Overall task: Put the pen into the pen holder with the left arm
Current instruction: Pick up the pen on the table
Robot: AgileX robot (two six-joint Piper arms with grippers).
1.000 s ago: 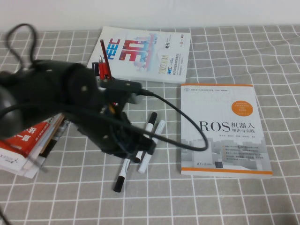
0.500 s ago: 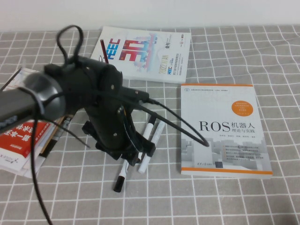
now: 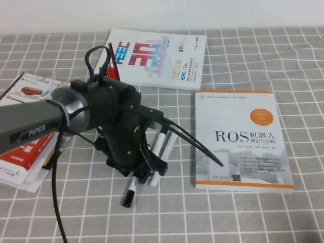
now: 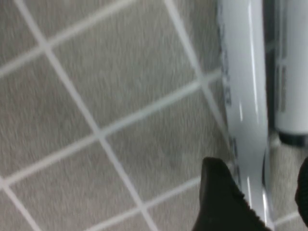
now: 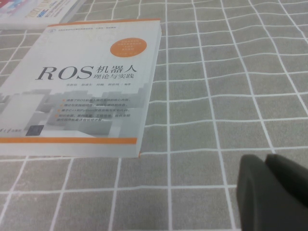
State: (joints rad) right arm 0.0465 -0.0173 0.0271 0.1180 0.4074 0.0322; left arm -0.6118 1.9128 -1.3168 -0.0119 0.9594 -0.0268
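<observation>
My left arm [image 3: 101, 114], black and marked "PIPER", reaches over a cluster of pens on the checked cloth. My left gripper [image 3: 144, 169] points down onto them. In the left wrist view it [image 4: 260, 187] is open, with a white barrel, the pen [image 4: 243, 96], lying between its fingers [image 4: 219, 202]. In the high view the pen's black-capped end [image 3: 129, 195] sticks out below the gripper. The pen holder [image 3: 112, 76] is mostly hidden behind the arm, with red pens sticking up from it. My right gripper [image 5: 267, 192] is shut and empty, low over the cloth, out of the high view.
Other white markers [image 3: 164, 144] lie beside the pen, and one [image 4: 293, 72] is close to the gripper. A "ROS" book [image 3: 243, 139] lies to the right, a white magazine [image 3: 157, 55] at the back, and stacked books [image 3: 25, 152] at the left.
My left arm has swung round and lowered, bringing the gripper down over the pen cluster. The pens and books have not moved.
</observation>
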